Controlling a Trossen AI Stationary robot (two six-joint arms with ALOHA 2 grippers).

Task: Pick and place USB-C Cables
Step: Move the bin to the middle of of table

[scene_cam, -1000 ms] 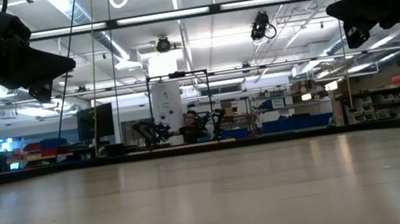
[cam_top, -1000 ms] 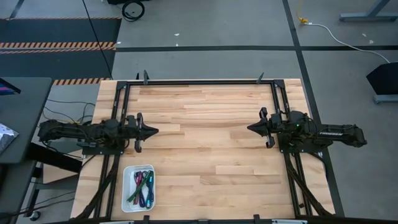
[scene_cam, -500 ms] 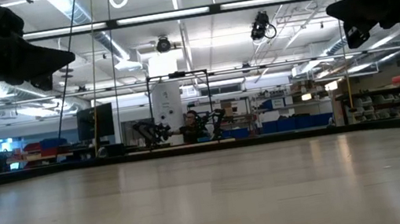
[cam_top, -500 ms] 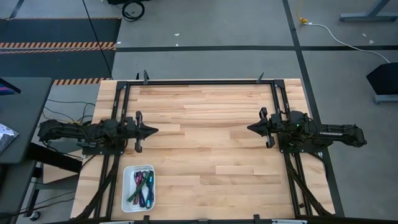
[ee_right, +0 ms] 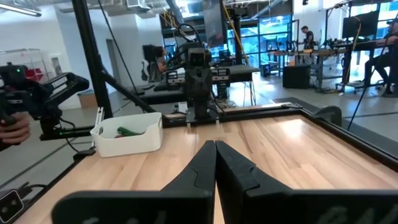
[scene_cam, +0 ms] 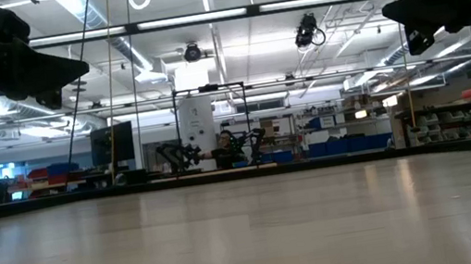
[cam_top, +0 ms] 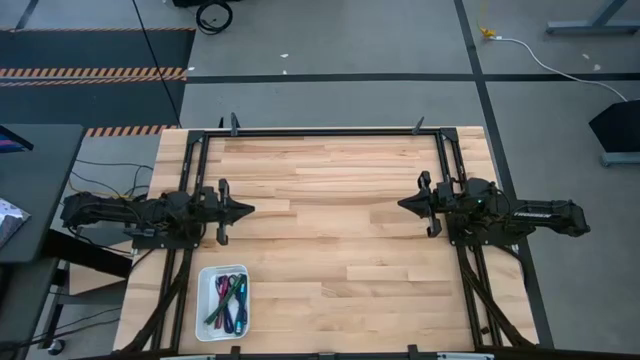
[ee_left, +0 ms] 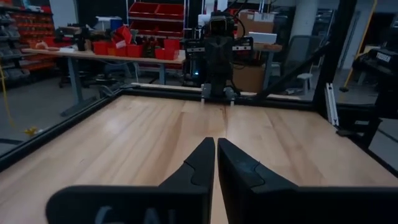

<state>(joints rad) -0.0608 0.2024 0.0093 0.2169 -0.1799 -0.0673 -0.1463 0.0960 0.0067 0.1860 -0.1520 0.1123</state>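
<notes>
Several coloured USB-C cables [cam_top: 227, 302], green, purple, magenta and teal among them, lie inside a white tray [cam_top: 203, 303] at the table's near left corner. The tray also shows in the right wrist view [ee_right: 127, 134], with a green cable [ee_right: 127, 131] in it. My left gripper [cam_top: 250, 210] hovers above the table's left side, shut and empty, its fingertips together in the left wrist view [ee_left: 216, 144]. My right gripper [cam_top: 401, 207] hovers above the table's right side, shut and empty, as the right wrist view [ee_right: 215, 147] shows.
A black frame rail [cam_top: 320, 132] runs along the table's far edge and down both sides. The wooden top [cam_top: 330, 230] between the two arms is bare. A person's hand [ee_right: 11, 129] holding a device shows beyond the table in the right wrist view.
</notes>
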